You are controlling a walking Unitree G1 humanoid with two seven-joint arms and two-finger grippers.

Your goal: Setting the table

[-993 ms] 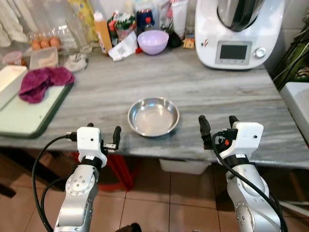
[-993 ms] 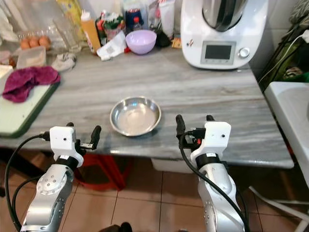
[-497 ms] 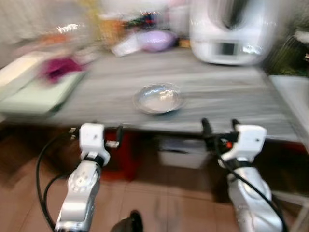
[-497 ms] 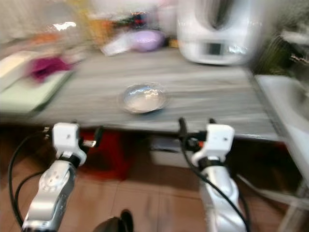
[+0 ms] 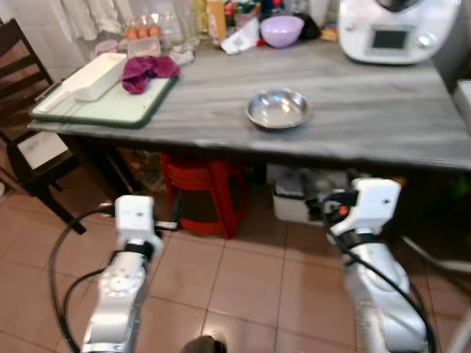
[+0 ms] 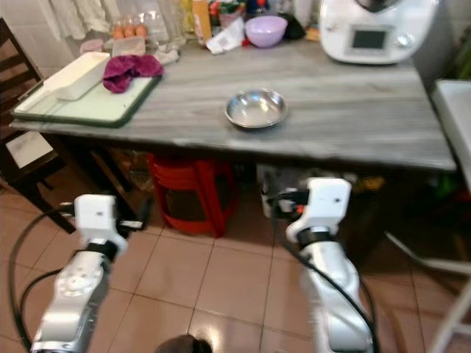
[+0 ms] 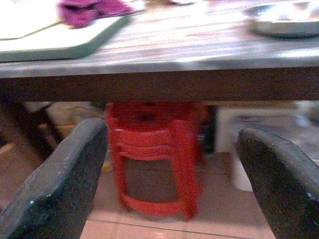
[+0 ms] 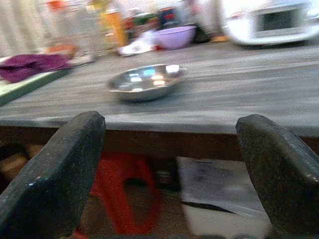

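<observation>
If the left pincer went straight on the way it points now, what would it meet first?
Probably the table's top or front edge: in the left wrist view it lies ahead of the open fingers of the left pincer. Depth is unclear, so this is a judgement.

Grey table (image 5: pixel 383 125) (red stool (image 5: pixel 206 191) beneath), tiled floor (image 5: pixel 243 279).

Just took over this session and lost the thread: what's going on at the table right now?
Nothing is being handled at this moment. The robot stands back from the grey table, with the left gripper and right gripper both open, empty and held in front of the tabletop's edge. A steel bowl sits alone near the table's front edge. A green tray with a purple cloth and a white container lies toward the robot's left. A red stool stands under the table.
</observation>
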